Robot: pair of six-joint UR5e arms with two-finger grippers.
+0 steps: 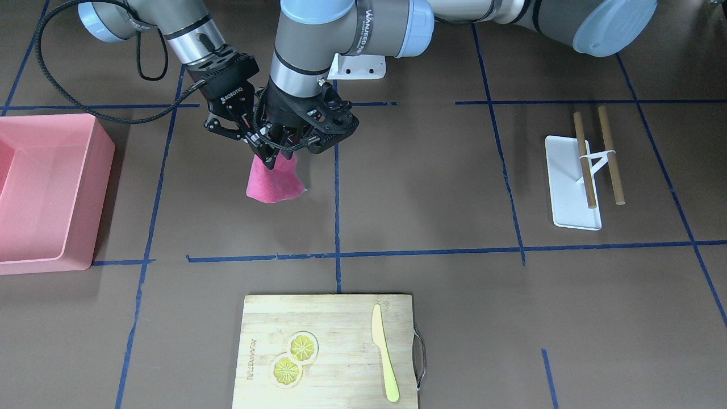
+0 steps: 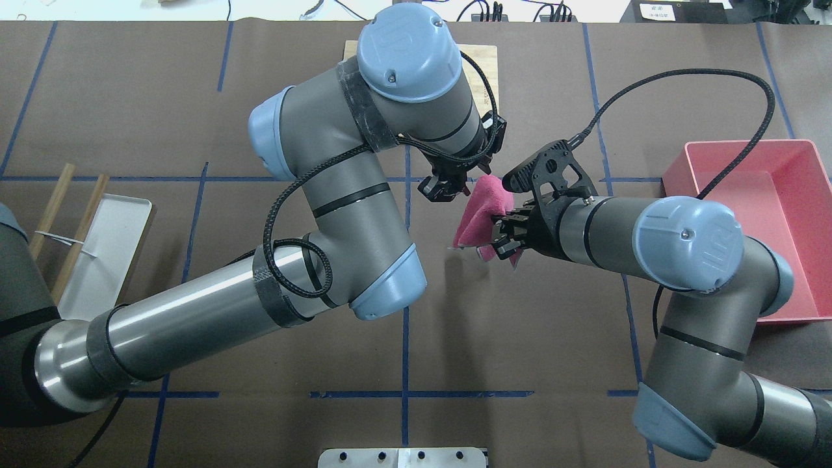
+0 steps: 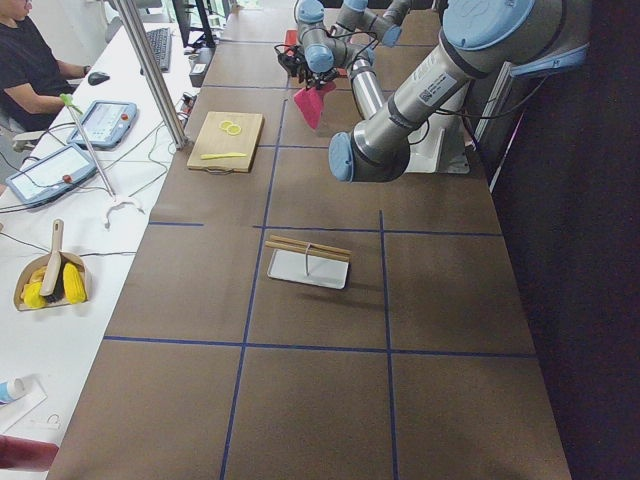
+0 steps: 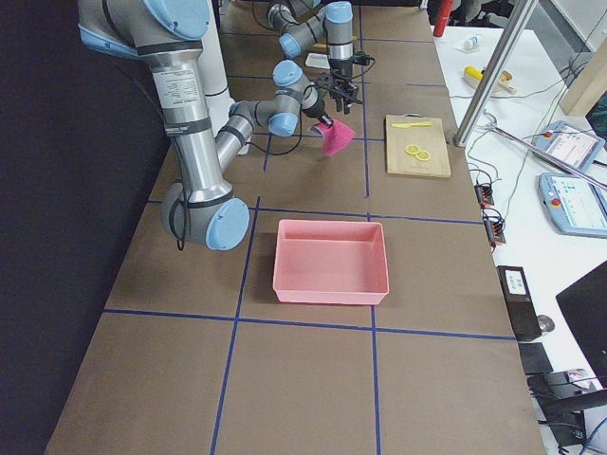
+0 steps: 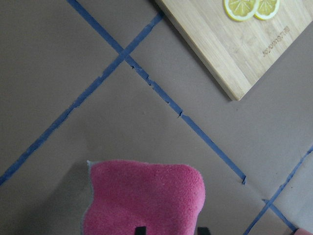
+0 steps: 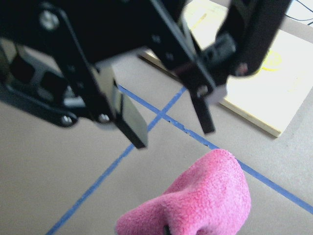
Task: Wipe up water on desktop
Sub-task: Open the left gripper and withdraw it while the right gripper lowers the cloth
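Right claw (image 2: pixel 497 235) clamped on pink cloth (image 2: pixel 478 211) over desktop (image 2: pixel 520 338); left claw (image 2: pixel 447 190) apart, close by; pink bin (image 2: pixel 773 214) well apart.

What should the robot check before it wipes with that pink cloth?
1. Right claw shut on the pink cloth: ok.
2. Left claw open, with its fingers apart just above the cloth: ok.
3. Cloth touching the desktop: not ok, it seems to hang above it.
4. Water spot found: cannot tell, no wet patch shows in any view.
5. Cutting board out of the way: ok, it lies well apart from the cloth.
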